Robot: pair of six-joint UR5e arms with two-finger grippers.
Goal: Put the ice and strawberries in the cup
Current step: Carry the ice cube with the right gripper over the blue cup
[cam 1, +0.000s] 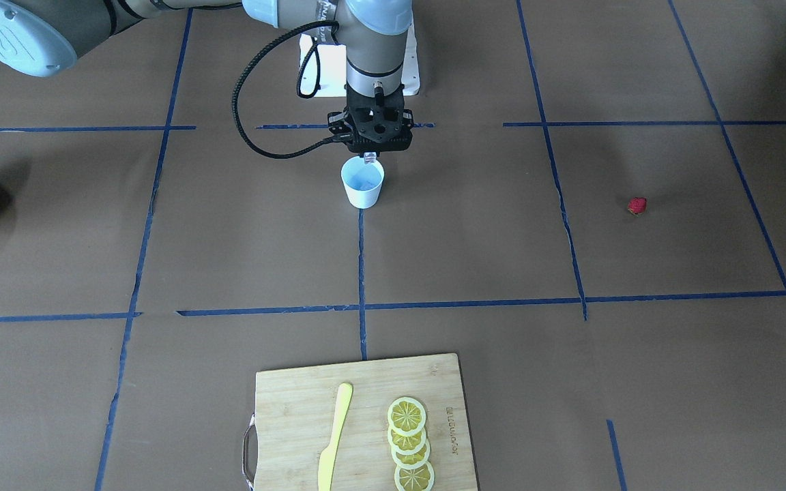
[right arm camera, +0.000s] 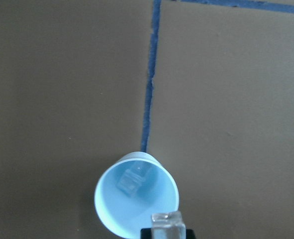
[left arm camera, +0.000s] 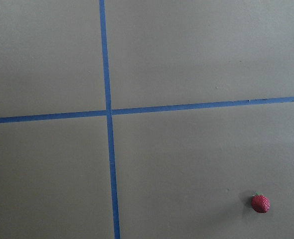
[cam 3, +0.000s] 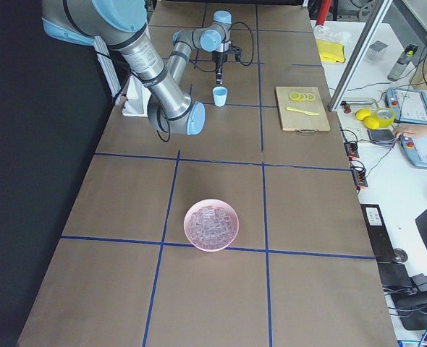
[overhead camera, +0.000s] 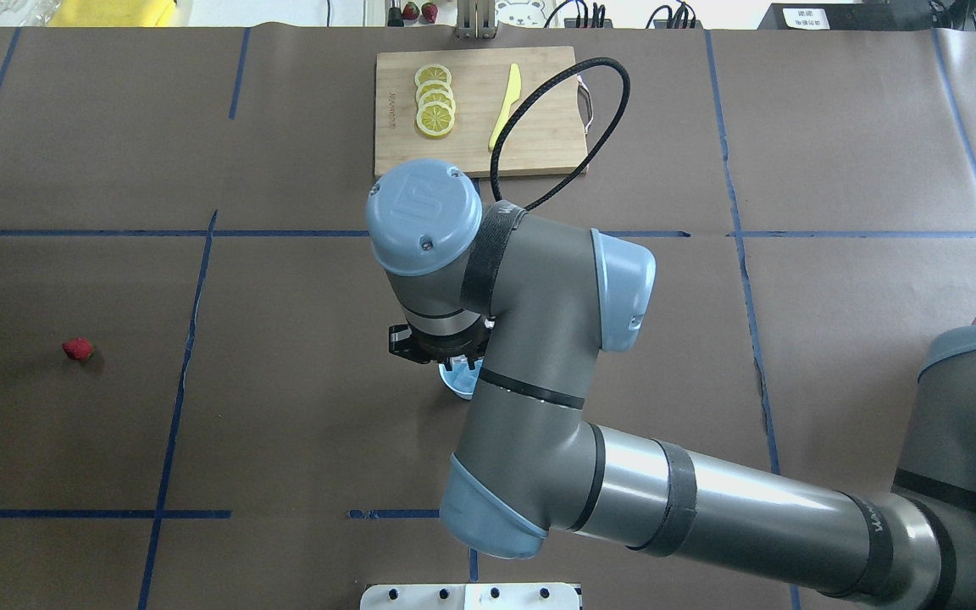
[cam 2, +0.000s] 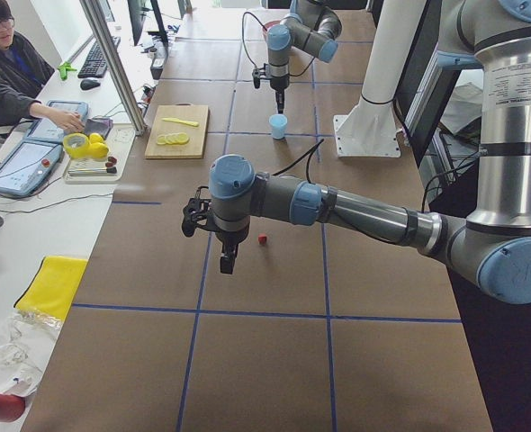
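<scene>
One ice cube (right arm camera: 129, 180): already in the cup (cam 1: 364, 194), lying on the blue bottom.
Second cube (right arm camera: 167, 225): pinched in the right jaws, just above the cup's rim at 6 o'clock in the right wrist view.
Right jaws: closed on that cube.
Left jaws: over the desk (cam 2: 274, 360) near the strawberry (cam 2: 262, 239), side view only, so can't tell if open or closed.
Strawberry spot: alone on the desk, at the cup's 9 o'clock from overhead.
Bowl (cam 3: 211, 249): pink, piled with more ice (cam 3: 210, 224), way out at 3 o'clock.
</scene>
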